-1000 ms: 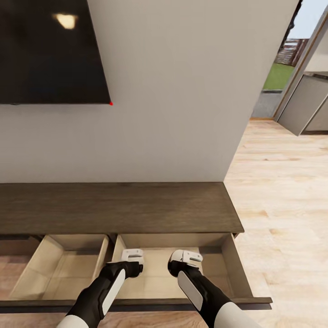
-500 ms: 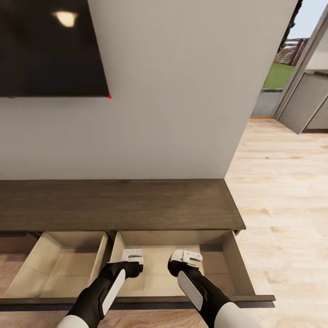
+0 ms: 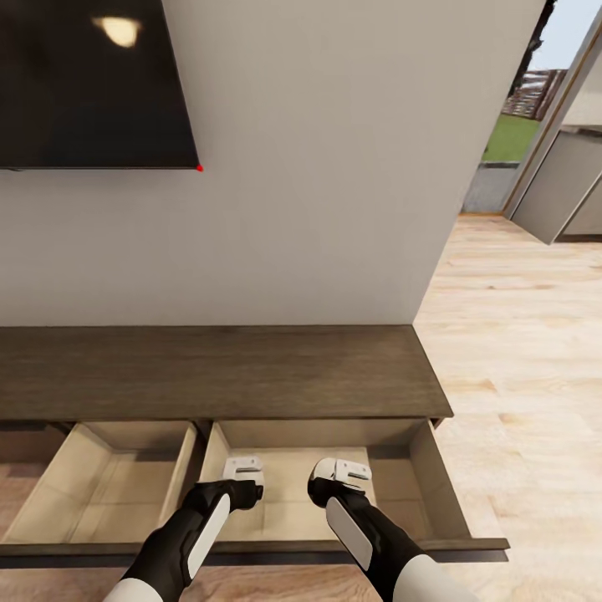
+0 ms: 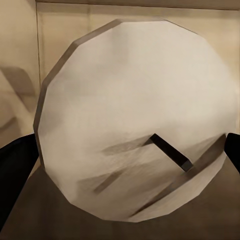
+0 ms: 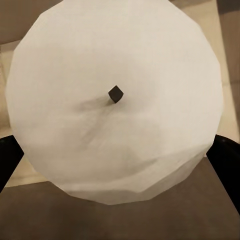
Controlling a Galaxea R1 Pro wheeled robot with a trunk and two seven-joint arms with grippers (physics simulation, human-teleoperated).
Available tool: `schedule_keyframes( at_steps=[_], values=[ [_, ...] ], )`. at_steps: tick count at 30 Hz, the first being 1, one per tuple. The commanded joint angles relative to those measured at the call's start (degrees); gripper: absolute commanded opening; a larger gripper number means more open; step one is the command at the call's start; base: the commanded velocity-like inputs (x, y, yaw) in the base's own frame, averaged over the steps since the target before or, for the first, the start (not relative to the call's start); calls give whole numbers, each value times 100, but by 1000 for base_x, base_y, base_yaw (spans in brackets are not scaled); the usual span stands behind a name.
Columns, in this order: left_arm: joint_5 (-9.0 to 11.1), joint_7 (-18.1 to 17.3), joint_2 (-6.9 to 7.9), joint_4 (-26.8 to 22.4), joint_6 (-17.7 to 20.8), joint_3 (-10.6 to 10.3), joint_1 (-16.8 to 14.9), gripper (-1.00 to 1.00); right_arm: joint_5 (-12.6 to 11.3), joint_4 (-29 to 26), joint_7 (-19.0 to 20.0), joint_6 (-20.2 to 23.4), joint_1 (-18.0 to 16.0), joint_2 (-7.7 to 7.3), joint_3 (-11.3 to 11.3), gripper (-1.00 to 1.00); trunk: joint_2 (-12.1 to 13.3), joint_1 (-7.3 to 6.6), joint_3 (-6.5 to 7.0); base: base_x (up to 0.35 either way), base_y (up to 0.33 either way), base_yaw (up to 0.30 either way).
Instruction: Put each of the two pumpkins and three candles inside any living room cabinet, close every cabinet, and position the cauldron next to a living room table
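Between dark fingers (image 4: 15, 175), candle (image 4: 135, 120) blocks drawer interior.

The head camera looks down over the open cabinet (image 3: 217, 372); both wrist cameras peer closely into its drawers.

Cabinet (image 3: 217, 372) sits against the wall (image 3: 334, 167), straight ahead of me. TV (image 3: 92, 84) hangs on the wall above its left part. Two drawers are pulled out toward me: left drawer (image 3: 100, 485), right drawer (image 3: 426, 477), side by side. My left gripper (image 3: 242, 470) and right gripper (image 3: 341, 472) both hang over the right drawer, left one near its left wall. A candle (image 4: 135, 120) sits between the left fingers, another candle (image 5: 115, 100) between the right fingers. Floor (image 3: 518, 351) runs off to the cabinet's right toward a doorway (image 3: 510, 142).
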Motion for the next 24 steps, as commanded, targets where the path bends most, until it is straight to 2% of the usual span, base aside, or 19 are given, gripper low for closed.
schedule_keyframes(
  at_steps=[1, 3, 11, 12, 24],
  values=[
    [57, 56, 2, -8, 20, -19, -3, -100, -13, -9, -38, 21, -4, 0, 15, -100, -44, 22, -23, 0, 0, 0],
    [57, 56, 2, -8, 20, -22, -4, -100, -13, -6, -34, 21, -4, 0, 15, -100, -124, 66, -59, 0, 0, 0],
    [57, 48, 9, -17, 21, -17, -3, -100, -11, -6, -31, 21, -5, 0, 15, -100, -124, 66, -59, 0, 0, 0],
    [57, 47, 9, -22, 21, -16, -3, 100, -10, -5, -27, 21, -5, 0, 15, -100, -124, 66, -59, 0, 0, 0],
    [66, 47, 19, -140, 29, 37, -3, 100, -13, -4, -13, 21, -2, 0, 18, -100, -124, 66, -59, 0, 0, 0]
  ],
)
